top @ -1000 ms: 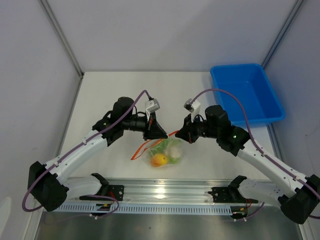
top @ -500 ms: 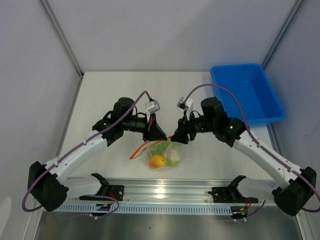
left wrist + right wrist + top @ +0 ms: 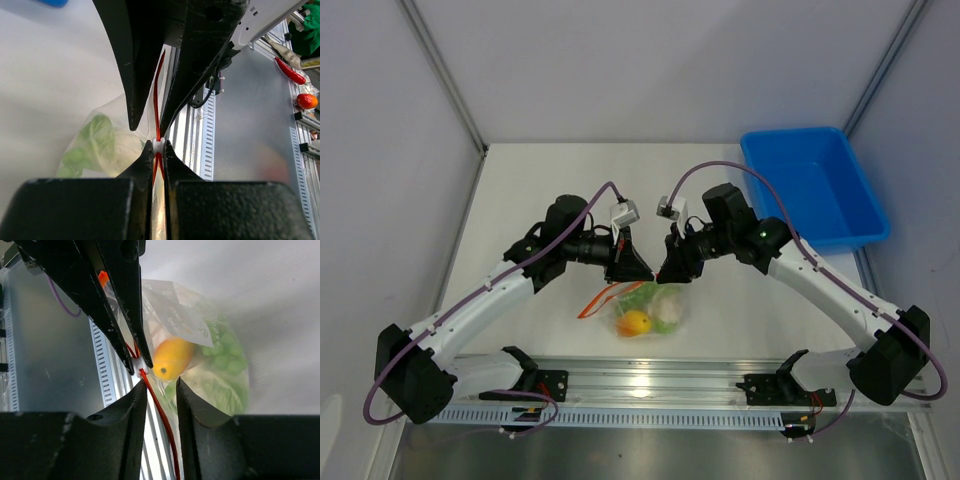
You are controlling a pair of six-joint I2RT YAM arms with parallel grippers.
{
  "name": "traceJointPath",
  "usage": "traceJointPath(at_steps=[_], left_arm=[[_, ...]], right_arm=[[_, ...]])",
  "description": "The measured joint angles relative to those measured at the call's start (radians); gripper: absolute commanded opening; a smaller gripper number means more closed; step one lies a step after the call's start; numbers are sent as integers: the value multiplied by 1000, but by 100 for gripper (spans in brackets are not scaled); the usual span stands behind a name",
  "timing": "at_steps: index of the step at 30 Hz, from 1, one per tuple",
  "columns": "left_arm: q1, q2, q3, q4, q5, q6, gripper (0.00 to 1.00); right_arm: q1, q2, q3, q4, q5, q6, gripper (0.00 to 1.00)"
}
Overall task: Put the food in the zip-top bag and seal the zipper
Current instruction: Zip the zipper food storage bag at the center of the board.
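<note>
Zipper (image 3: pixel 159 95) runs lengthwise between the parted, unclamped fingers of the right gripper (image 3: pixel 160 384), just beside the left gripper (image 3: pixel 158 146), whose clenched fingers grasp it.

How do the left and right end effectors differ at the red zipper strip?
The black left end effector is shut, pinching the thin orange-red zipper strip; the black right end effector is open, the strip passing between its jaws. The left reaches in from the left, the right from the right. Both meet at the clear plastic bag.
</note>
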Motion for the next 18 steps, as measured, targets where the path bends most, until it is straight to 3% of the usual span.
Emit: traceJointPath(at_steps=[11,18], left_arm=[[0,0,0,0,-1,2,0],[2,0,0,0,-3,5,1]], right_arm=[[8,24,29,-37,-17,-14,17],[15,29,31,-38,-22,-13,2]])
